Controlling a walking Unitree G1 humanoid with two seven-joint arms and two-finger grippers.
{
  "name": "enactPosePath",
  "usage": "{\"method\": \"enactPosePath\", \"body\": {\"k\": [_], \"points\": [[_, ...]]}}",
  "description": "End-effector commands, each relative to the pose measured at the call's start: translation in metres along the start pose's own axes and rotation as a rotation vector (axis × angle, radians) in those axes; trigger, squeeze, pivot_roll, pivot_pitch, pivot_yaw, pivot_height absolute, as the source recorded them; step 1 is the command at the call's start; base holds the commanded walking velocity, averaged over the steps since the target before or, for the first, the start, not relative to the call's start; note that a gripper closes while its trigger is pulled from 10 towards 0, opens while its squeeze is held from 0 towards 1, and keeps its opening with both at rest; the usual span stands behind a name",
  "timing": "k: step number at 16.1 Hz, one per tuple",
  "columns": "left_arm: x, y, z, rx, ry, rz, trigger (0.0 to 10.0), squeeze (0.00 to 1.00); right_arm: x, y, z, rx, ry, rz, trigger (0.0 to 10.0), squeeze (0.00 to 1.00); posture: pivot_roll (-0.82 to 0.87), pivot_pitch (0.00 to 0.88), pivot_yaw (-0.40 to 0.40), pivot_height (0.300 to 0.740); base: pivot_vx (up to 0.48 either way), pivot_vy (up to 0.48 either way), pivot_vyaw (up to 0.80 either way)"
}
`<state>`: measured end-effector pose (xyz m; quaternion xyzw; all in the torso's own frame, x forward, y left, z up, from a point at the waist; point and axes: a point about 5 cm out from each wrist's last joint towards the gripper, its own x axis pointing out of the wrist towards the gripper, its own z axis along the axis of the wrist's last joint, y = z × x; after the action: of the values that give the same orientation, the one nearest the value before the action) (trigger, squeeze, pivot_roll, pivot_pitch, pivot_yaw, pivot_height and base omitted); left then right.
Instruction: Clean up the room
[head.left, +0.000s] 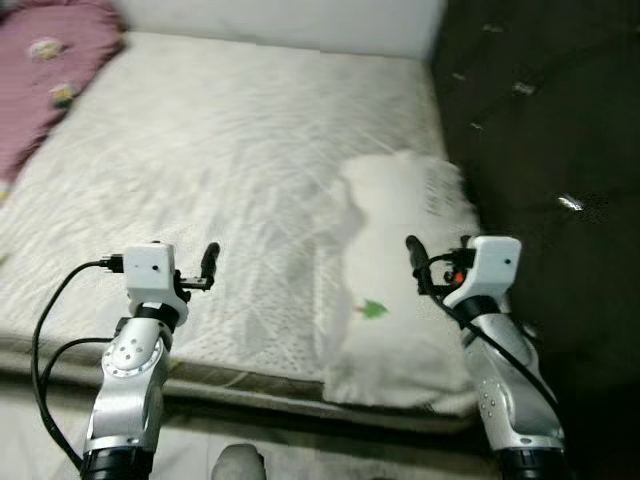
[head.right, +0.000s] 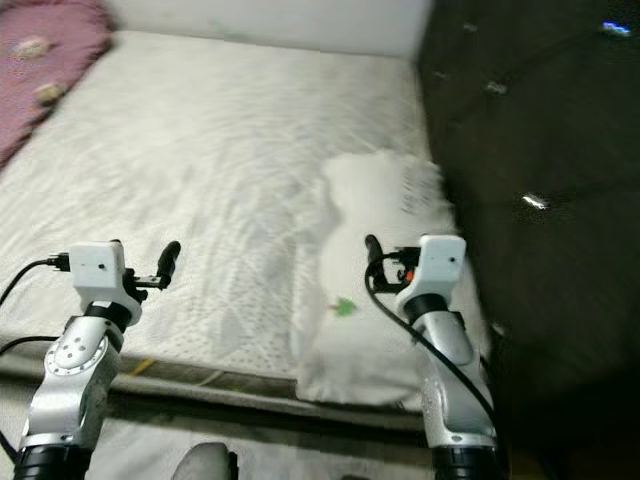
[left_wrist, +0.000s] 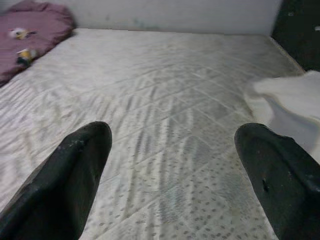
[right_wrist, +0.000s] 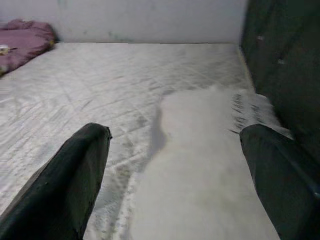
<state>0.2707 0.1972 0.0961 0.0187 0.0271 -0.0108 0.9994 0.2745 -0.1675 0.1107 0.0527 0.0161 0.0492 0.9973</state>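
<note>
- At 10 o'clock in my head view, a pink quilt (head.left: 45, 70) lies bunched at the far left corner of the mattress (head.left: 220, 150); small pale printed figures on it, too blurred to read as any writing.
- The mattress is white and quilted in a diamond pattern, running from 9 o'clock across to about 2 o'clock. No brand tag or label I can make out on it.
- My left gripper (left_wrist: 172, 165) hovers at 9 o'clock over the near edge of the mattress, fingers spread wide, nothing between them. A black cable loops off that wrist.
- At 5 o'clock, a white pillow (head.left: 400, 290) lies on the right side of the mattress, against the dark padded headboard (head.left: 540, 120). It carries a small green mark (head.left: 372, 310) near its front; shape unclear, no letters legible. Grey printed lines at its far right end, unreadable.
- My right gripper (right_wrist: 175, 165) hangs at 4 o'clock well above the pillow, fingers wide apart and empty.
- The headboard is tufted and nearly black, filling 1 to 4 o'clock.
</note>
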Motion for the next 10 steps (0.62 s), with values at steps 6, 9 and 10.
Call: {"method": "enactPosePath", "body": {"k": [6, 9, 10], "points": [[-0.0005, 0.0019, -0.0053, -0.003, 0.021, 0.004, 10.0, 0.0, 0.0008, 0.002, 0.0009, 0.016, 0.01, 0.002, 10.0, 0.0, -0.02, 0.055, -0.045, 0.74, 0.0, 0.48, 0.0], [0.0019, -0.0001, -0.0048, -0.003, 0.012, -0.002, 10.0, 0.0, 0.0035, 0.001, 0.0014, 0.006, 0.01, -0.001, 10.0, 0.0, -0.02, 0.047, -0.045, 0.74, 0.0, 0.48, -0.53], [0.0022, -0.0004, -0.0044, -0.005, 0.01, -0.002, 10.0, 0.0, 0.0038, 0.0012, 0.0016, 0.006, 0.008, 0.0, 10.0, 0.0, -0.02, 0.047, -0.045, 0.74, 0.0, 0.48, 0.0]]}}
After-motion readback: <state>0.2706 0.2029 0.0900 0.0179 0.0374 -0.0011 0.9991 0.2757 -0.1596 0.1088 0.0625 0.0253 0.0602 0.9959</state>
